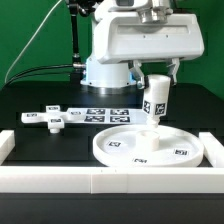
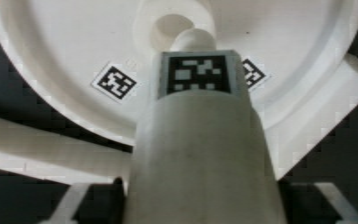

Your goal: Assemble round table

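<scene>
The short cylinder leg (image 1: 155, 104) stands upright, clenched between the fingers of the end effector (image 1: 155, 84), and its square tag (image 2: 197, 75) faces the wrist camera. Its lower end sits over the middle of the large flat disc (image 1: 150, 148), which lies on the black desk (image 1: 40, 95) near the front; from where I stand I cannot tell whether the leg touches the disc or hangs just above it. In the wrist view the leg points toward a rounded socket (image 2: 181, 20) at the disc's centre, with two tags on the disc on either side. The cross-shaped piece (image 1: 55, 118) lies flat, well apart toward the exterior view's left. Between them, farther back, the marker board (image 1: 108, 113) lies before the arm's base (image 1: 105, 70). A white rail (image 1: 100, 182) borders the desk's front.
</scene>
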